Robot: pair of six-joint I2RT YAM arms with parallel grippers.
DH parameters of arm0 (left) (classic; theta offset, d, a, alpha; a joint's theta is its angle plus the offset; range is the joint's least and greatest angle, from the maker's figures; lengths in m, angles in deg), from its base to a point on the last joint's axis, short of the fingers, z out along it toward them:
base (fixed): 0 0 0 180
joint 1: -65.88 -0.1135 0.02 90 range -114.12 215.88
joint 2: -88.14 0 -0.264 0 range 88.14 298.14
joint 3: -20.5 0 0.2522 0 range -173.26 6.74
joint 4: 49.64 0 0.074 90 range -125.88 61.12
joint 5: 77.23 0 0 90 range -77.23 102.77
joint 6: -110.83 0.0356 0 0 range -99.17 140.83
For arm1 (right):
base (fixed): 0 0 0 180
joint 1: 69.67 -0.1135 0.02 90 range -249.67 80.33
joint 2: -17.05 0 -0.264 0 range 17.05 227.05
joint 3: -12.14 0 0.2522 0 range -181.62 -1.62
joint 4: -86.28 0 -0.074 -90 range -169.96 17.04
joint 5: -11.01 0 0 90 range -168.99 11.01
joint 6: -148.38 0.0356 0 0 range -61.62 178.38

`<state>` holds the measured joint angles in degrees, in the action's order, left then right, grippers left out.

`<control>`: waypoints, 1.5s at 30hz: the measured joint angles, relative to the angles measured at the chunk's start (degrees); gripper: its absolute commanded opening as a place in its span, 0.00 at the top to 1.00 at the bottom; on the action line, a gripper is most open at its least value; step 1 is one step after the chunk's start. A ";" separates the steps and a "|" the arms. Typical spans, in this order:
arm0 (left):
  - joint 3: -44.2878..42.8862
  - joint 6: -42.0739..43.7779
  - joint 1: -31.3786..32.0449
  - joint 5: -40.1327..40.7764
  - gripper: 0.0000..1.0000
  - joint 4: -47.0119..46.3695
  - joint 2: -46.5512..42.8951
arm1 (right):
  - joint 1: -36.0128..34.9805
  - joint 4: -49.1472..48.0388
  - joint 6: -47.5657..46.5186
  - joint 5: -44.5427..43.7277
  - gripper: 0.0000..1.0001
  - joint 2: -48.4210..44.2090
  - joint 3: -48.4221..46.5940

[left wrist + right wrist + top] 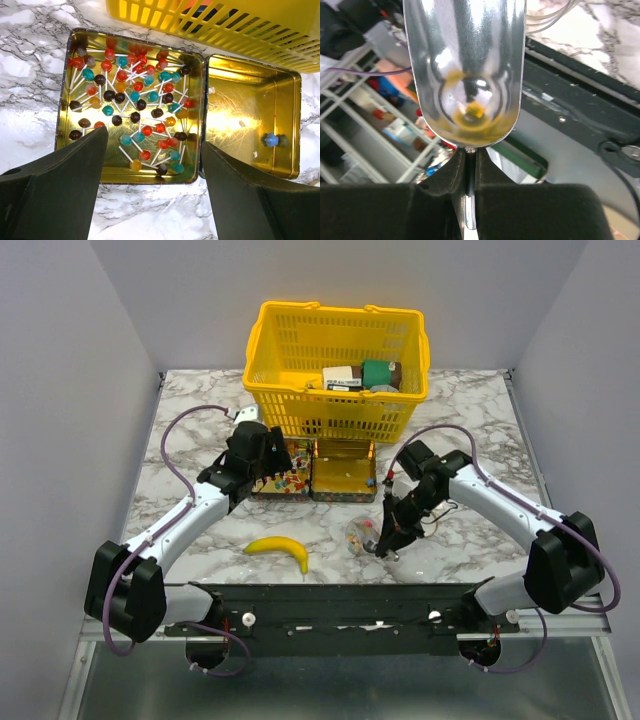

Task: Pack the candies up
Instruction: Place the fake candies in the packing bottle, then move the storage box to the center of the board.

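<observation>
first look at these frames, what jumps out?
The open gold tin in front of the yellow basket: its left half is packed with bright candies on white sticks, and its right half is nearly bare. The left hand hovers open over it, while the right hand is shut on a shiny spoon. A banana lies near the arm bases.

The yellow basket [300, 410] stands tight behind the open tin [345, 472], closing off the rear. The left tool [154, 139], jaws wide, hangs over the half full of candies [135, 95]; the other half lies nearly bare. Open bench [470, 420] runs between tin and banana [281, 548]. The right tool [470, 160], clamped on a spoon [465, 65], blocks that strip's right end.
</observation>
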<state>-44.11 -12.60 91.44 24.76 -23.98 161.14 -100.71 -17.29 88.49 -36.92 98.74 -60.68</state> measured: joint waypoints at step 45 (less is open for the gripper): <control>-13.84 3.41 -11.06 -11.41 0.46 13.70 26.97 | 1.05 -4.07 -4.66 -14.43 0.99 1.88 -15.65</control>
<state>-57.95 -9.19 80.38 13.35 -10.27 188.11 -99.67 -21.35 83.83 -51.35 100.62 -76.33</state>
